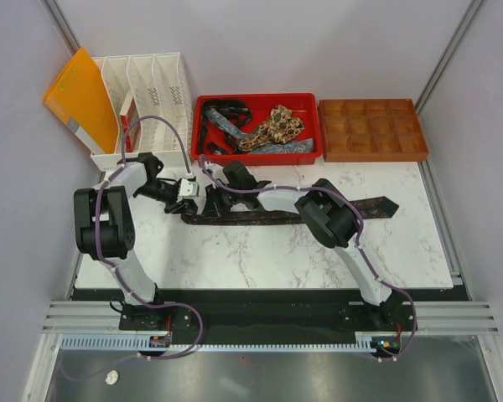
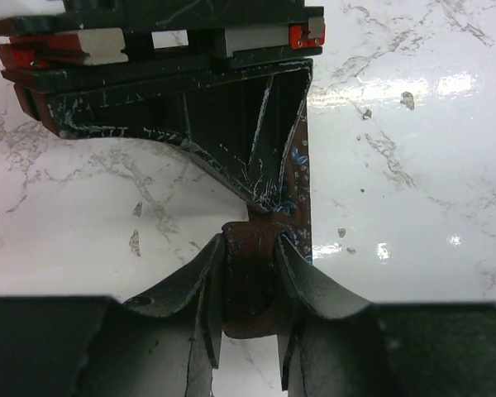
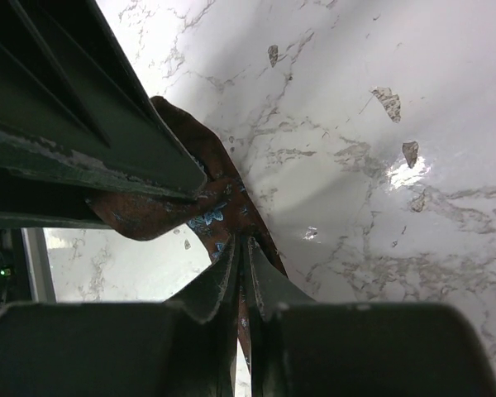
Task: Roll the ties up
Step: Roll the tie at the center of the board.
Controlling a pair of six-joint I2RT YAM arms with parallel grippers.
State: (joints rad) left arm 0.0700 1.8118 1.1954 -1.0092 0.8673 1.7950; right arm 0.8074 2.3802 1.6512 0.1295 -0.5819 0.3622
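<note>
The dark tie (image 1: 251, 219) lies stretched left to right across the middle of the marble desk (image 1: 260, 260). Its pointed end reaches toward the right edge and its other end is bunched at centre left. Bare desk spreads below it toward the bottom of the frame. Above it, along the far edge, sit a red tray (image 1: 256, 98) of other ties (image 1: 277, 126) and a brown compartment tray (image 1: 373, 157), both apart from it. The left hand (image 2: 250, 244) stands narrow, its fingers pressed on either side of a fold of the tie. The right hand (image 3: 242, 244), just beside it, is nearly closed, pinching the fabric in a thin slit. The right arm's elbow covers part of the tie's length, and in the overhead view the wrists hide both grips.
</note>
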